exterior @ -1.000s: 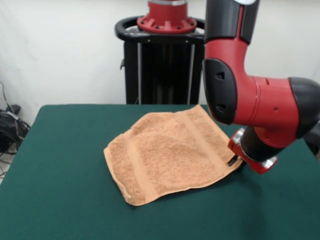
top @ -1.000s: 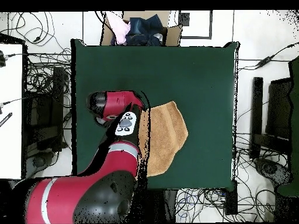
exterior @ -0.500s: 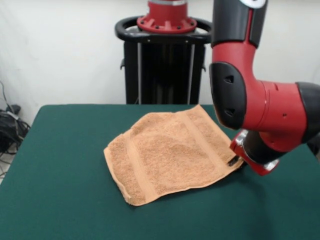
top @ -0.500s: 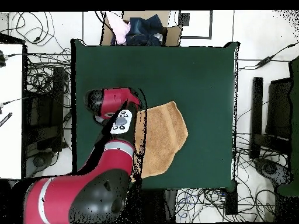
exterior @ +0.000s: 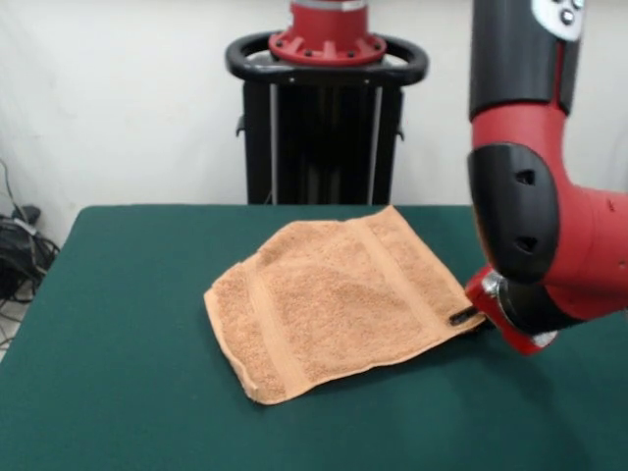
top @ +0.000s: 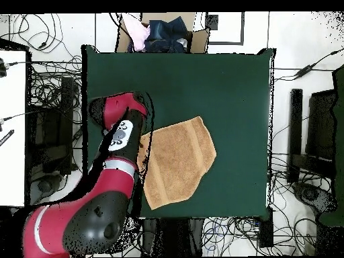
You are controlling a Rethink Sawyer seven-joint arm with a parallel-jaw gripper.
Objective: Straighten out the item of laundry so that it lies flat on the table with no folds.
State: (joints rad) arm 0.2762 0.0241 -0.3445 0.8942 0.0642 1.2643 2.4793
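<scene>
Towel [exterior: 339, 304] lay spread on your green table [exterior: 118, 392], mid-table with one edge slightly rumpled — the gripper [exterior: 461, 316] sat low at its corner, touching it; whether it pinched the cloth, you couldn't tell.

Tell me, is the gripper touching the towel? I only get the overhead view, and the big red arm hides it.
Observer: The front view shows the gripper as a dark tip right at one corner of the towel, low over the table.
Operator: Is it pinching it?
Observer: I cannot tell. Only that tip shows, and the arm covers the rest.
Operator: Is the towel flat?
Observer: Mostly. From the front, a faint curved ridge shows near its far edge.
</scene>
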